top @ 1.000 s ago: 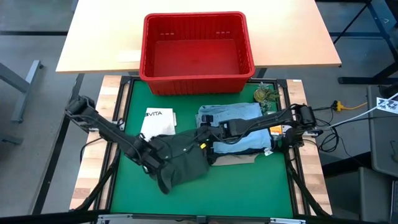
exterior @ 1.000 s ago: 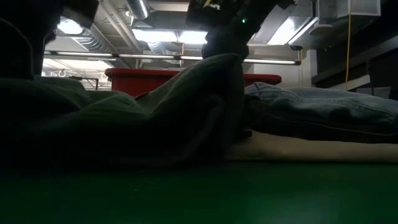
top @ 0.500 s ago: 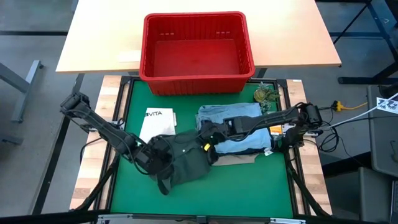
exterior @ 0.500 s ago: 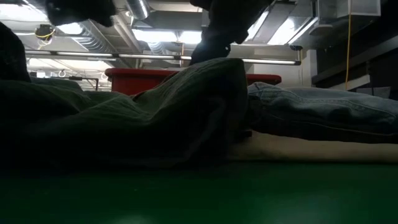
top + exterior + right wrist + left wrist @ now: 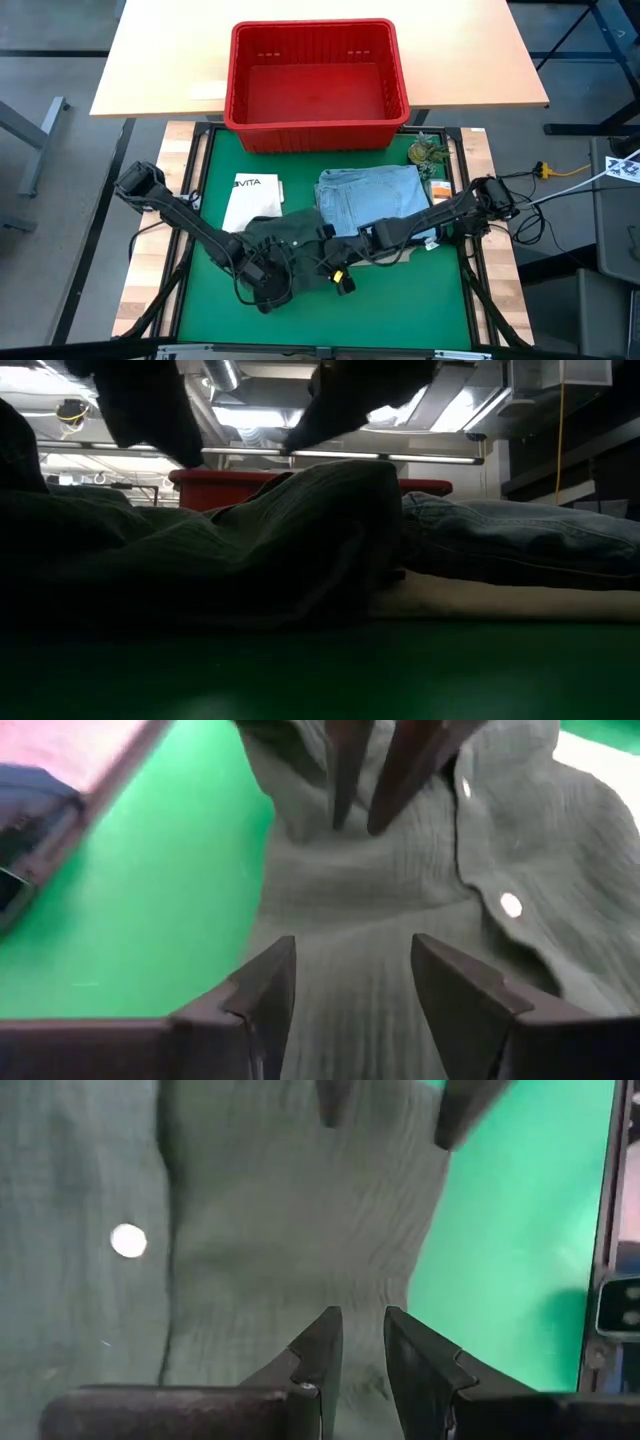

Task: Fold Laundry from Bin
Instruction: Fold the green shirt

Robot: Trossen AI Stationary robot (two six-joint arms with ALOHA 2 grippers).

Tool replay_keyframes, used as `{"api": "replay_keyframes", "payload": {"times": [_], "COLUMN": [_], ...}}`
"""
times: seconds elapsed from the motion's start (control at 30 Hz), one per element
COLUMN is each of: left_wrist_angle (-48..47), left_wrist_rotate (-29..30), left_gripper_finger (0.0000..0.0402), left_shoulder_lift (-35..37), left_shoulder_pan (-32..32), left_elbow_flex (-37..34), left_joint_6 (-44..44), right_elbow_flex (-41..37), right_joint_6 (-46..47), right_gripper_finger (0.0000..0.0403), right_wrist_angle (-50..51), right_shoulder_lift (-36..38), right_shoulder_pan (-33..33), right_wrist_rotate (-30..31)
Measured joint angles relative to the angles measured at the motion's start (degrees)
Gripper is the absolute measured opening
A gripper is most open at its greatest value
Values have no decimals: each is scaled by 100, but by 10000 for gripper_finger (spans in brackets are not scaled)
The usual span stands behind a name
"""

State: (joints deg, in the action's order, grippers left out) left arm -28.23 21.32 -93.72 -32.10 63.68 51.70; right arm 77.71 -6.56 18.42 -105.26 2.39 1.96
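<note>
Wooden table (image 5: 150, 70) along the far side, light top, bare on both sides of the bin (image 5: 318, 85); bin red, sitting at that table's near edge and overhanging the green mat (image 5: 420, 300), nothing visible inside. Green mat framed by a dark rail, with open green along the whole near edge and in the near right corner; narrower free strip along the left edge. Laundry all on the mat, none in the bin: light blue jeans (image 5: 365, 195) folded flat right of centre, near the far edge, lying on a beige piece (image 5: 395, 258) that shows at the stack's near edge; low view confirms denim over beige. Dark olive-green garment (image 5: 290, 250) crumpled at mat centre toward the near edge, its right side against the jeans stack; ribbed weave and two pale round buttons seen in the wrist views. White bag (image 5: 252, 197) flat left of the jeans, far-left part of the mat, partly under the green garment; printed letters "VITA" legible. Small olive-brown object (image 5: 425, 153) at the far right corner, not identifiable. Left gripper (image 5: 258, 280) at the near left edge of the green garment, fingers (image 5: 318, 1345) narrowly apart just above the fabric, nothing between them. Right gripper (image 5: 338, 275) at the garment's near right edge, jaws spread wide, fabric below, not clamped. Both grippers near each other, tips facing.
</note>
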Motion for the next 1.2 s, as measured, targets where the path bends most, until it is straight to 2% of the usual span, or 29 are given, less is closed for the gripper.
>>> {"api": "replay_keyframes", "payload": {"times": [0.2, 0.37, 0.57, 0.8, 0.87, 0.97, 1.03, 1.2], "left_wrist_angle": [-424, -1148, -1907, -1890, -1727, -1279, -932, -324], "left_wrist_rotate": [-606, -1154, -2119, -3033, -3012, -2544, -2240, -1955], "left_gripper_finger": [73, 73, 73, 73, 72, 63, 53, 33], "left_shoulder_lift": [-134, -165, -165, -165, -164, -125, -100, -95], "left_shoulder_pan": [-113, -383, -790, -1300, -1381, -1408, -1404, -1378], "left_elbow_flex": [0, -6, -7, -7, -7, -7, -7, -7], "left_joint_6": [77, 547, 1517, 2758, 3096, 3305, 3299, 3174], "right_elbow_flex": [-2, -2, 2, 2, 2, 2, 2, 2], "right_joint_6": [11, 12, 13, 16, 16, 16, 16, 10], "right_gripper_finger": [198, 198, 198, 198, 198, 198, 198, 198], "right_wrist_angle": [193, 651, 721, 734, 736, 738, 739, 743], "right_shoulder_lift": [-372, -463, -460, -460, -460, -460, -460, -456], "right_shoulder_pan": [-66, -63, -59, -59, -59, -59, -59, -59], "right_wrist_rotate": [287, 313, 362, 362, 362, 362, 362, 362]}}
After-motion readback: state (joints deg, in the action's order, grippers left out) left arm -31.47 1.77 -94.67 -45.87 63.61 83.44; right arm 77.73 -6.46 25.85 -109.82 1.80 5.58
